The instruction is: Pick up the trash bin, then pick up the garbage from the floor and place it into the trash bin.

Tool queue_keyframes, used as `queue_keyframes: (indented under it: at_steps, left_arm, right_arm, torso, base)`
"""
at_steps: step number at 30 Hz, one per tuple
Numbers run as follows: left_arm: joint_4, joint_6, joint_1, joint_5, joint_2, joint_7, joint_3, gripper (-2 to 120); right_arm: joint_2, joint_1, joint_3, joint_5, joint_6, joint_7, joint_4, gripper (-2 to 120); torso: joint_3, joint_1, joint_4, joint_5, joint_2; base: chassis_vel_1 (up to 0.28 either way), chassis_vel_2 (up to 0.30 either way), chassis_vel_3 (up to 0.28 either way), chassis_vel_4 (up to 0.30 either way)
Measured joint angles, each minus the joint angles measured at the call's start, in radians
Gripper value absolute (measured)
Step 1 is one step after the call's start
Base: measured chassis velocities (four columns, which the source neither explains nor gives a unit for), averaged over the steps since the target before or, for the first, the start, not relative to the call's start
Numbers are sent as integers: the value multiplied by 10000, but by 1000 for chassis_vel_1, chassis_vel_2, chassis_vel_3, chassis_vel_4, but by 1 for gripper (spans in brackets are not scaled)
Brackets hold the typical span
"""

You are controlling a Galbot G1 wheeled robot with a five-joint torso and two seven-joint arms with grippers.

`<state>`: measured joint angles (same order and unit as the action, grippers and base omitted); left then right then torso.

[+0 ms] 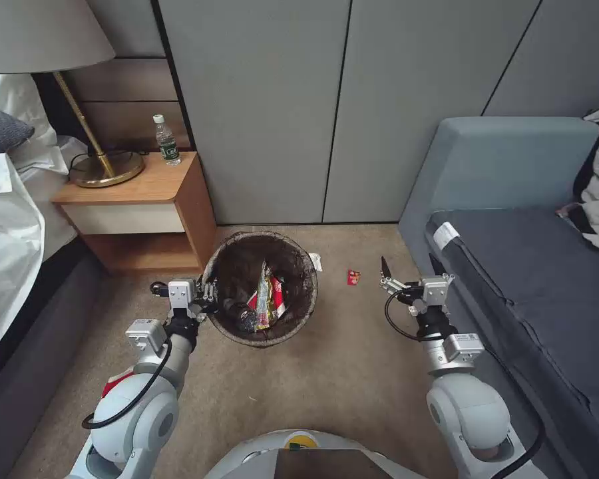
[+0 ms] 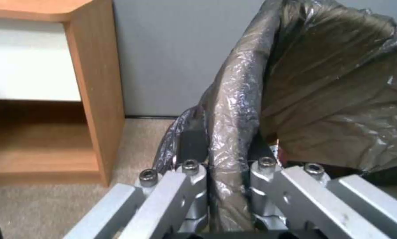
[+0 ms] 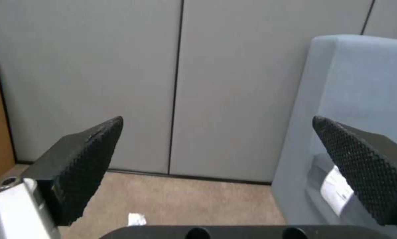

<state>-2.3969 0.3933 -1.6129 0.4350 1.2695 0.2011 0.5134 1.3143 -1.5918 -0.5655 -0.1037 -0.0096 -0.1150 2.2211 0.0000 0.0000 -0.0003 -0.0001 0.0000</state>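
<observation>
The left gripper (image 1: 209, 296) is clamped on the near-left rim of the bin (image 1: 260, 289); the left wrist view shows its fingers (image 2: 194, 146) pinching the bag-covered rim (image 2: 233, 132), one finger outside and one inside. The bin sits on the carpet (image 1: 326, 372) between the nightstand (image 1: 140, 206) and the sofa (image 1: 512, 266), close to the grey wall panels (image 1: 326, 106). Whether it is lifted clear of the floor cannot be told. Inside the bin lie wrappers (image 1: 267, 301), red and yellow-green, and a clear bottle (image 1: 246, 318). The right gripper (image 1: 409, 276) hovers above the carpet by the sofa edge, right of the bin and well apart from it, with jaws spread wide and nothing between them; the right wrist view shows both textured pads (image 3: 88, 159) far apart. A small red packet (image 1: 353, 277) lies on the carpet between the bin and the right gripper. A white scrap (image 1: 315, 261) lies just beside the bin's far-right rim, also seen in the right wrist view (image 3: 136, 219). On the nightstand are a lamp (image 1: 93, 159) and a green-labelled bottle (image 1: 167, 141). A bed (image 1: 13, 219) lies at far left.
</observation>
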Motion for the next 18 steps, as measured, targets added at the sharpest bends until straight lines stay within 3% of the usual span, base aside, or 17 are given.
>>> queue_keyframes:
  at_steps: [18]
  left_arm:
    - [-48, -5, 6, 2, -8, -13, 8, 7]
  right_arm:
    - [-11, 5, 125, 2, 2, -39, 19, 100]
  torso:
    - [0, 0, 2, 2, 0]
  base:
    - [-130, 131, 130, -127]
